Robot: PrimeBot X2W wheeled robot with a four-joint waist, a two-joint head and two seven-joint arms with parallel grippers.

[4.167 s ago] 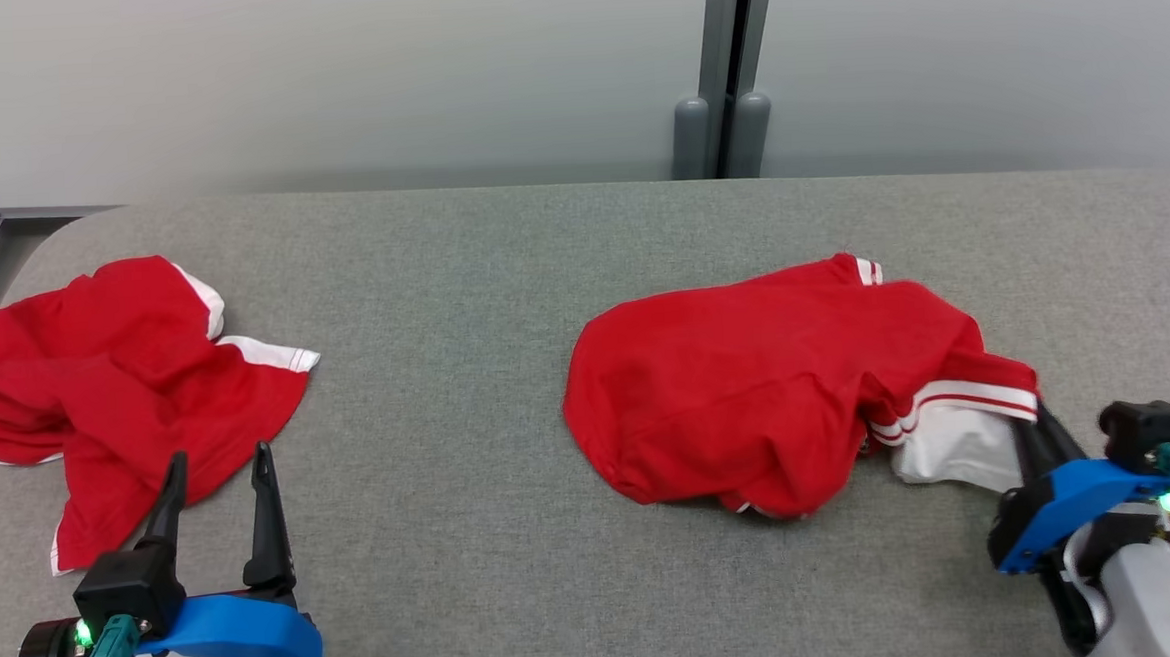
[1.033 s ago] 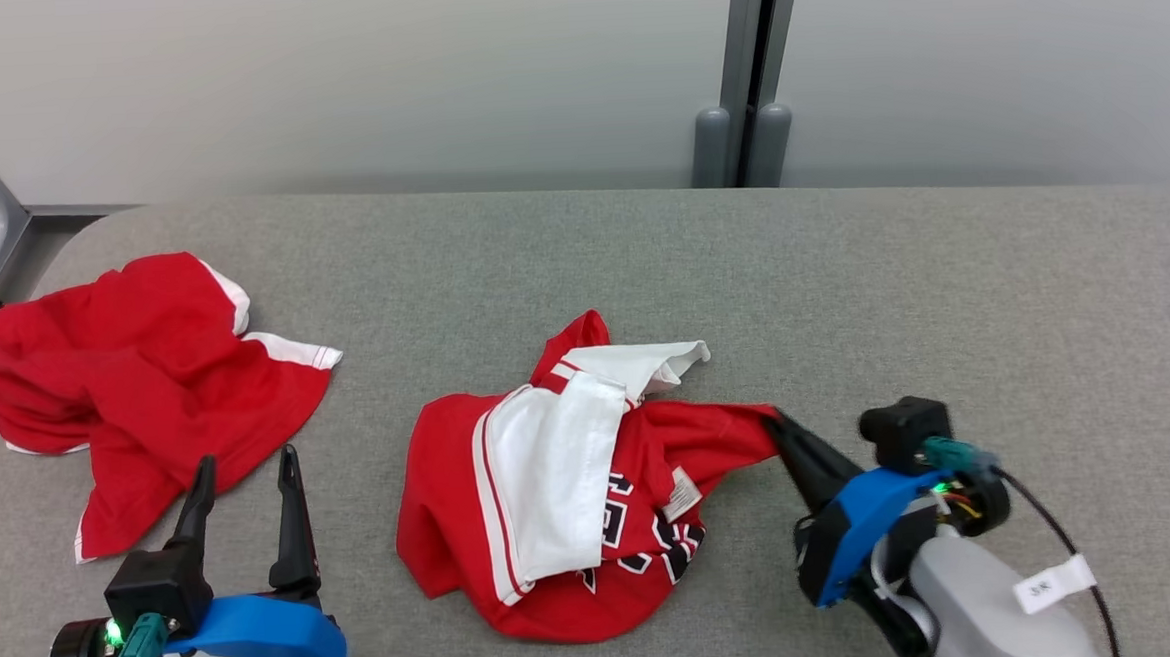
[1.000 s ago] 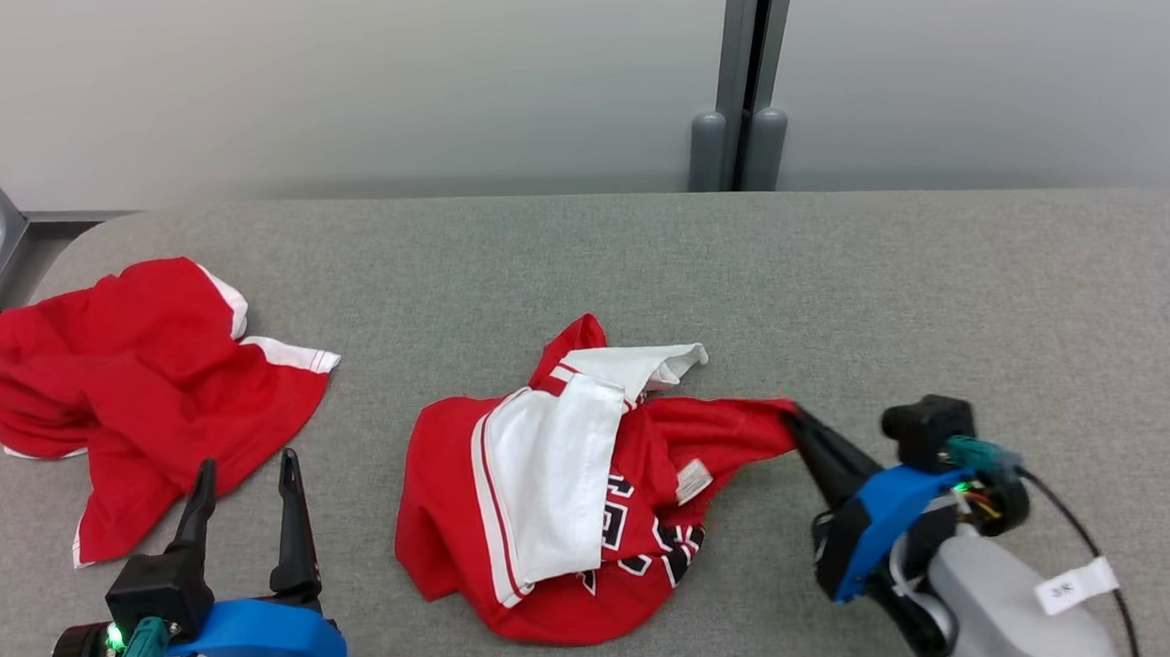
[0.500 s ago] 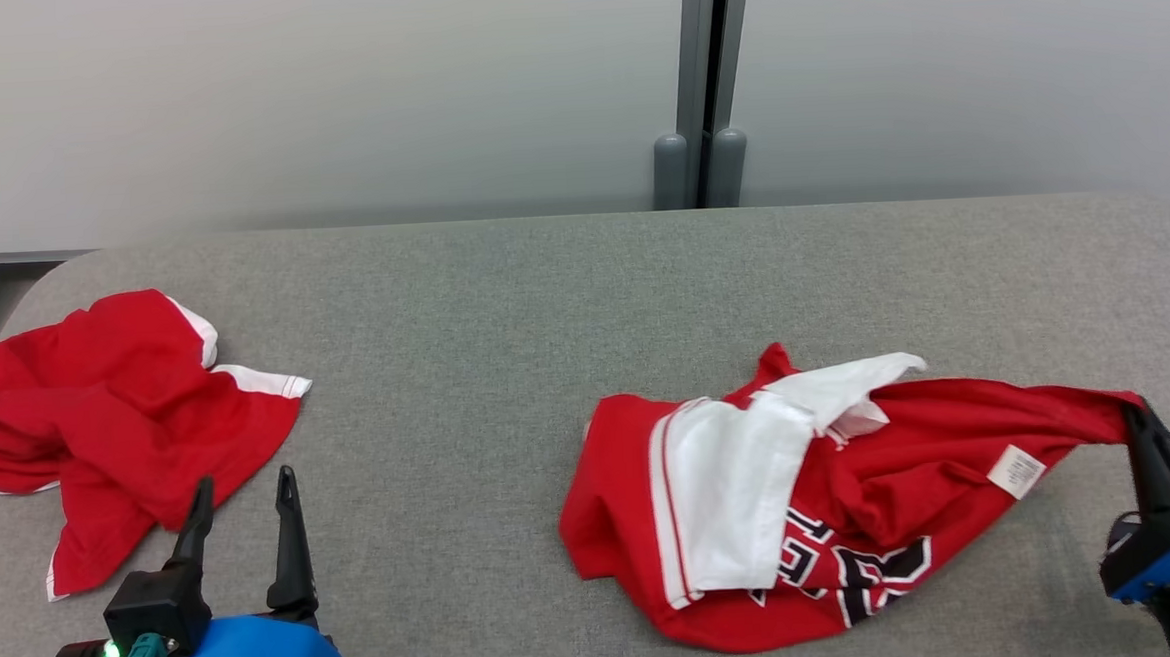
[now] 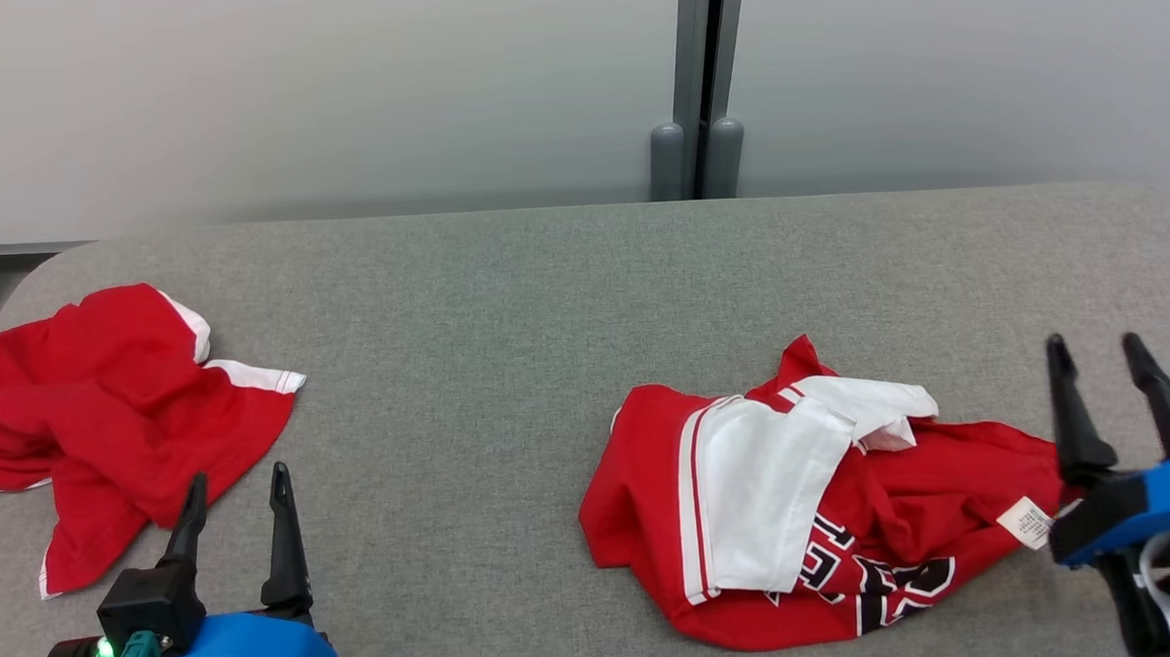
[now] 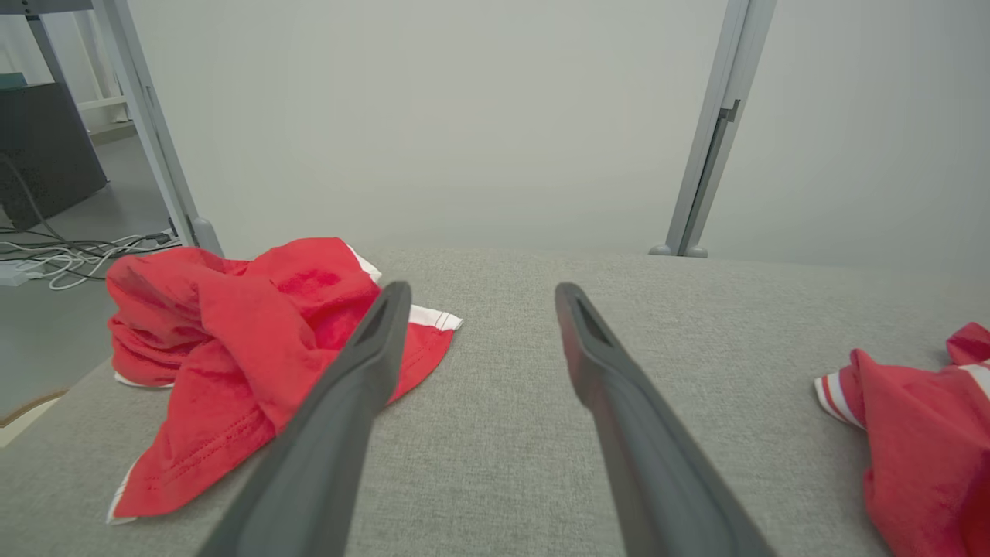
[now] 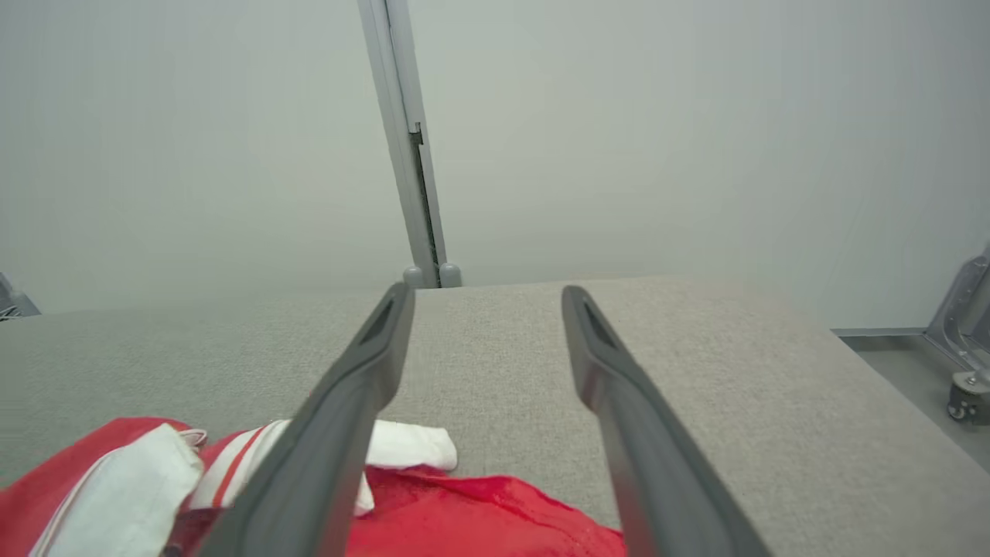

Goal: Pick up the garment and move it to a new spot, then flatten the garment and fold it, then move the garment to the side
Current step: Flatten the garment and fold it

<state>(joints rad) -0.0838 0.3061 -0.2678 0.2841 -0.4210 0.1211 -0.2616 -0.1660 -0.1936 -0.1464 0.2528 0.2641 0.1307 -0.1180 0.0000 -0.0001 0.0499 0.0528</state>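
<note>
Left gripper (image 6: 479,298) above the grey table (image 6: 503,449), two red pieces of clothing at its sides.

The two dark fingers (image 6: 340,418) stand wide apart with nothing between them, their tips over bare table. At about eight o'clock from the tips lies a crumpled red garment (image 6: 232,340) with a white edge, and the left finger partly covers it. At about four o'clock, at the edge of the view, lies part of a striped red garment (image 6: 920,441), well apart from the fingers. A grey post (image 6: 711,139) rises at one o'clock before the pale wall, and cables (image 6: 62,259) lie on the floor at nine o'clock.
</note>
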